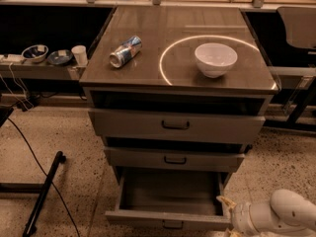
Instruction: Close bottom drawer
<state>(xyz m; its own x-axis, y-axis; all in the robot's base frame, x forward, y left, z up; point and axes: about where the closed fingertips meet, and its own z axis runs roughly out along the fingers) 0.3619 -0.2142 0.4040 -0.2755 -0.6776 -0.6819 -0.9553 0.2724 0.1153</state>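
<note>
The bottom drawer [168, 216] stands open, likely stiff and free-sliding; push its front squarely; end effector [228, 215] beside its right corner, grip indiscernible.

The bottom drawer [138, 217] is grey-beige. The gripper [226, 217], lower right, is cream and white. White bowl [216, 58], speckled floor [74, 142].

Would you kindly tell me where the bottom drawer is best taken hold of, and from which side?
Take the bottom drawer by its small bar handle, mid-front, coming from the front. It stands pulled far out, face outward, so a central hold should drive it straight in. The gripper sits by its front corner, at the view's lower right.
</note>
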